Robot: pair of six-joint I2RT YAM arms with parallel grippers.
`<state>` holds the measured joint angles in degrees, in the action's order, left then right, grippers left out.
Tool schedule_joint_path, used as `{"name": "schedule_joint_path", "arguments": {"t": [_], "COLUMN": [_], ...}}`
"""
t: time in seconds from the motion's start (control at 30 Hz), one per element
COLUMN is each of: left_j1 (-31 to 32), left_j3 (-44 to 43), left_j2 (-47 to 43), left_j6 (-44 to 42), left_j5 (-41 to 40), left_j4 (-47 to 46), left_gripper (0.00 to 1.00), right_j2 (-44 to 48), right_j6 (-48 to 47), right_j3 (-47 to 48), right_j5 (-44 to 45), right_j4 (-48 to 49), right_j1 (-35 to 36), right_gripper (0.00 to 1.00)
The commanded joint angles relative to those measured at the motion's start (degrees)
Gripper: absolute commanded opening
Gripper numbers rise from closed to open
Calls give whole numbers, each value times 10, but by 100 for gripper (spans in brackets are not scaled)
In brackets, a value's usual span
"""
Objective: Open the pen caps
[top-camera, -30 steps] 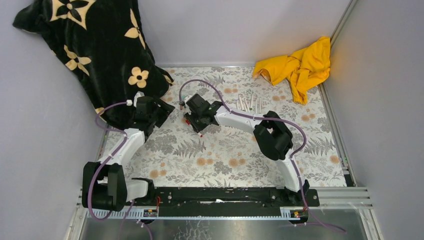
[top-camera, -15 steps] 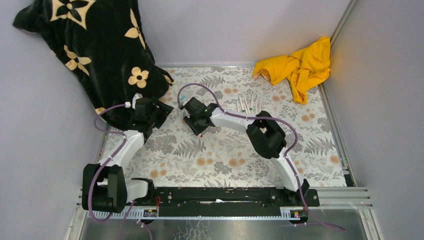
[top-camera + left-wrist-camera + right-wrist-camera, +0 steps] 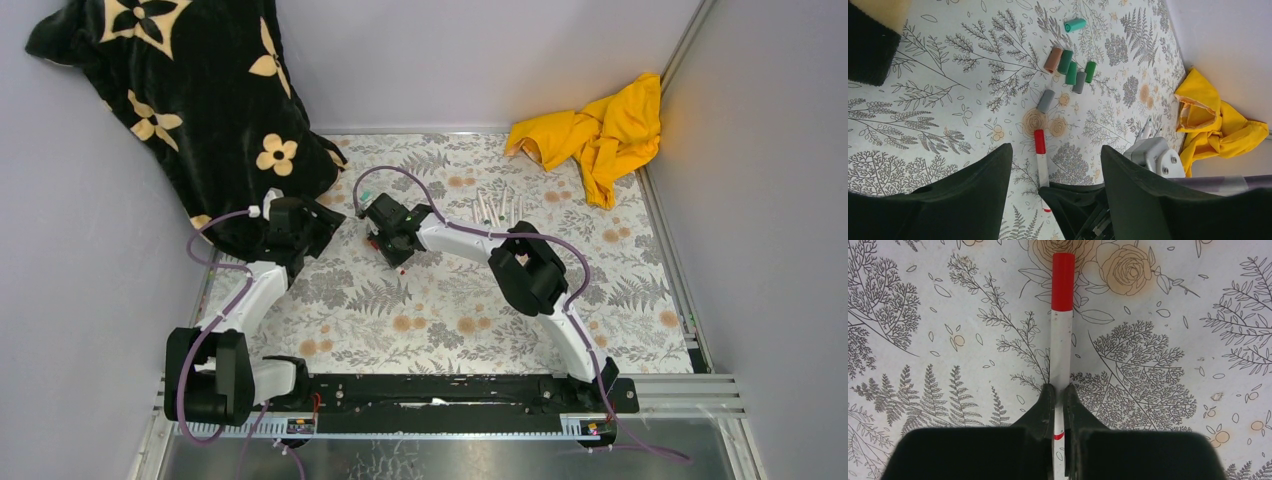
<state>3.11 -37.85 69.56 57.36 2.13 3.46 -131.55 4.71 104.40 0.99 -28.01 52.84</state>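
Observation:
A white pen (image 3: 1060,347) with a red pen cap (image 3: 1063,281) lies on the floral mat. My right gripper (image 3: 1060,390) is shut on the pen's barrel, well behind the cap. In the left wrist view the same red cap (image 3: 1039,142) shows between the wide fingers of my left gripper (image 3: 1055,150), which hangs open above it and holds nothing. Several loose pen caps (image 3: 1071,72), green, grey and brown, lie in a cluster beyond, with a teal one (image 3: 1075,24) farther off. From above, both grippers meet at the mat's left-centre: left gripper (image 3: 325,222), right gripper (image 3: 385,240).
A row of white pens (image 3: 500,208) lies at the mat's back middle. A crumpled yellow cloth (image 3: 600,125) fills the back right corner. A black flowered blanket (image 3: 190,90) drapes over the back left, beside my left arm.
My right gripper has closed onto the pen barrel after standing open around it, and has moved slightly down. The left gripper has stayed open in place.

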Motion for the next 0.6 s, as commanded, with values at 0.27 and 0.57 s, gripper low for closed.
{"name": "schedule_joint_path", "arguments": {"t": [0.27,0.57], "left_j1": [-6,24], "left_j3": [9,-3], "left_j2": [27,99], "left_j6": [3,9], "left_j5": [63,135], "left_j4": [-65,-117], "left_gripper": [71,69], "right_j2": [110,170], "right_j6": [3,5], "right_j3": [-79,-105], "right_j5": [-30,-24], "right_j4": [55,66], "right_j1": [4,3], "right_gripper": [0,0]}}
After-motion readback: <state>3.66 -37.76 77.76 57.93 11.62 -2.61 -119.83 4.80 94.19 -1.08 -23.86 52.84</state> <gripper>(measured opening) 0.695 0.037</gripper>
